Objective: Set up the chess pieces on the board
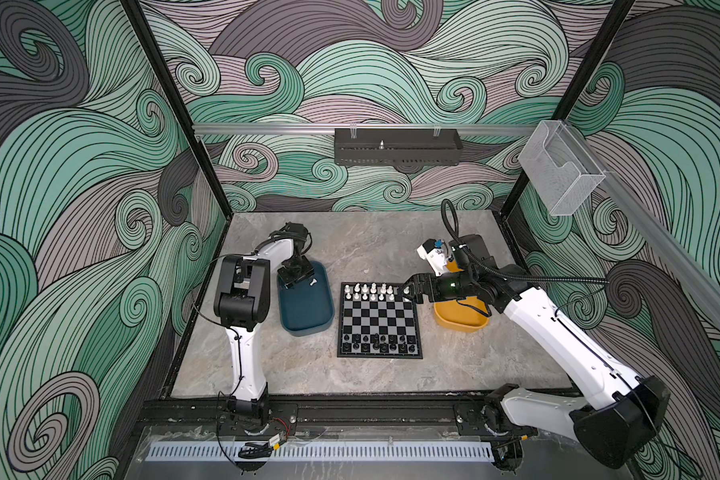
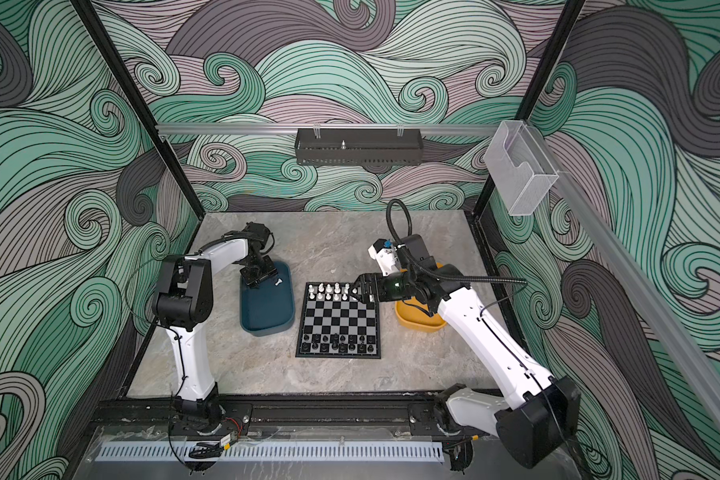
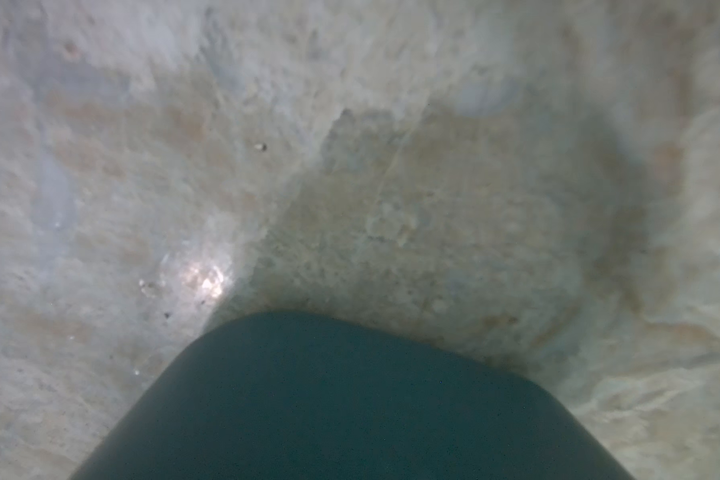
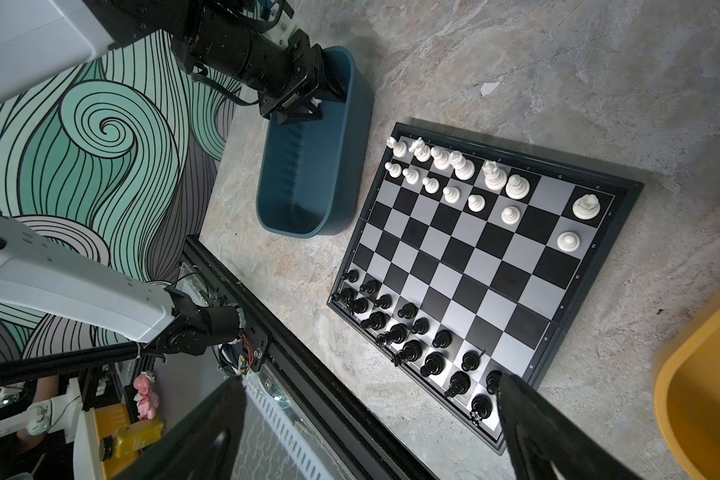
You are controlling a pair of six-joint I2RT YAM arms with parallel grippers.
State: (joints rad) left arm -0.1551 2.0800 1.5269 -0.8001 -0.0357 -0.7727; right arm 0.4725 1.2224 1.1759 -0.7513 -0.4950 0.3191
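The board [image 1: 375, 318] [image 2: 336, 319] [image 4: 474, 266] lies mid-table. White chess pieces [image 1: 371, 291] [image 4: 454, 174] fill its two far rows, with one square bare in each row beside the right corner. Black chess pieces [image 1: 377, 343] [image 4: 412, 336] fill the two near rows. My right gripper [image 1: 406, 291] [image 2: 356, 289] [image 4: 370, 377] hangs open and empty over the board's far right corner. My left gripper [image 1: 295, 284] [image 2: 258, 280] [image 4: 300, 114] points down into the teal tray's far end, beside a lone white piece [image 1: 313, 283] [image 2: 279, 281]. Its jaws are hidden.
The teal tray [image 1: 306, 316] [image 3: 350, 395] [image 4: 308, 187] stands left of the board and a yellow tray [image 1: 460, 320] [image 4: 703, 395] right of it, under my right arm. A white scrap [image 1: 366, 271] lies behind the board. A black rail [image 1: 350, 409] runs along the front edge.
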